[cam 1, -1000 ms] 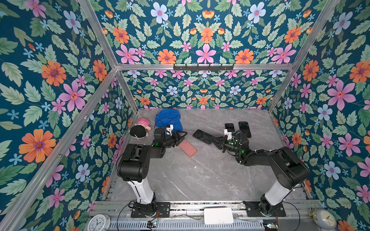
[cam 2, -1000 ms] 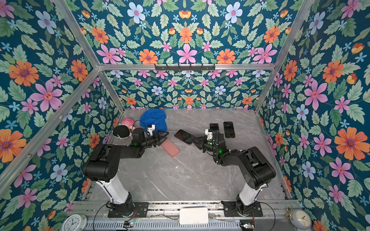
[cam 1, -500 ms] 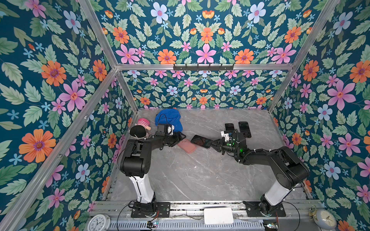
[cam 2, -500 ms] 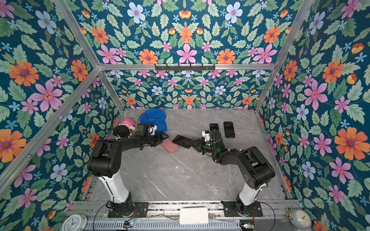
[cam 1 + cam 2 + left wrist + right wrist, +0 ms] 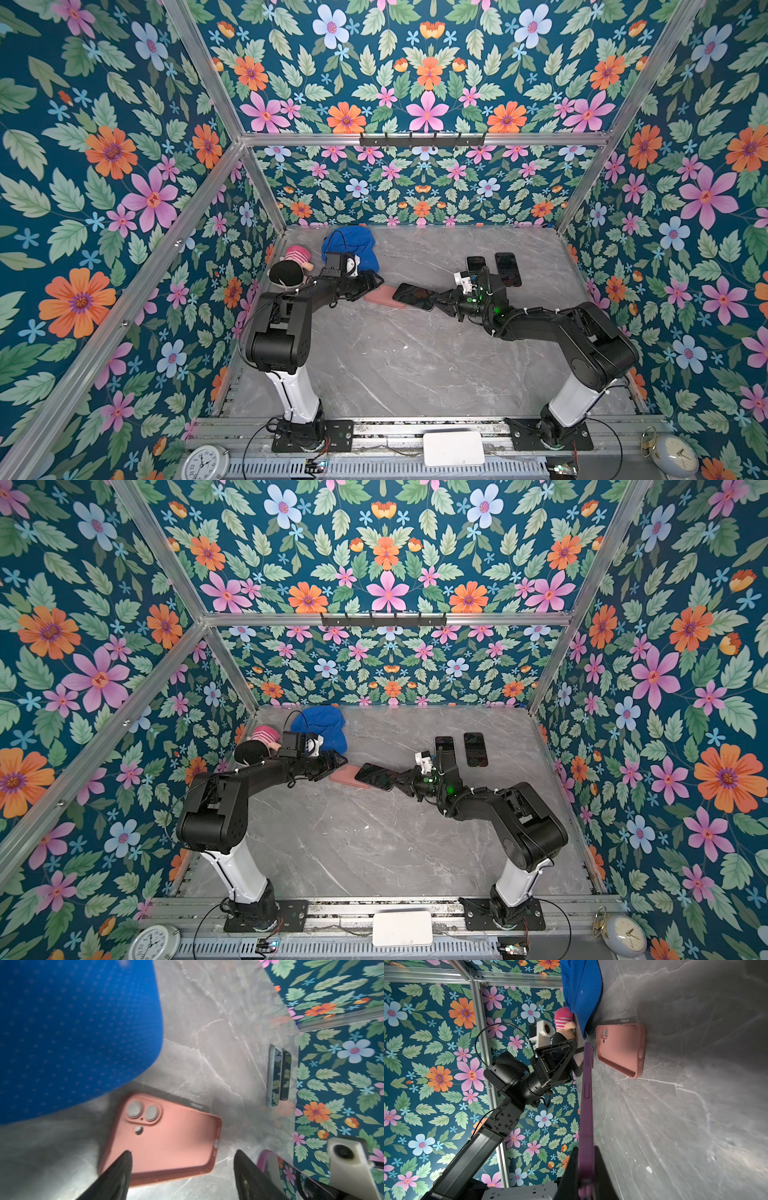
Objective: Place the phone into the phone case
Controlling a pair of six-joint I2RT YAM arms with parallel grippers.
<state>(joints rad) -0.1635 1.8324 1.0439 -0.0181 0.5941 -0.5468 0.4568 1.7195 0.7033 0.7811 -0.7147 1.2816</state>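
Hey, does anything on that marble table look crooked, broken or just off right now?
Nothing looks broken or spilled. The pink silicone phone case lies loose, hollow side up, at a slight slant, unlike two dark phones lying squarely side by side. The right gripper holds the purple-edged black phone.

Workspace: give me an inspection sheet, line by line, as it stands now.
Surface: grey marbled tabletop, white specks.
Job's things: purple-edged dark-screen phone held next to pink silicone phone case, which lies flat.
Clutter: blue cap, black-haired doll, two dark phones at the back.
Grippers: left gripper open by the case, empty; right gripper shut on the phone.
Cables: black cable loops over left wrist camera.
Surroundings: floral walls, aluminium frame, two clocks in front.
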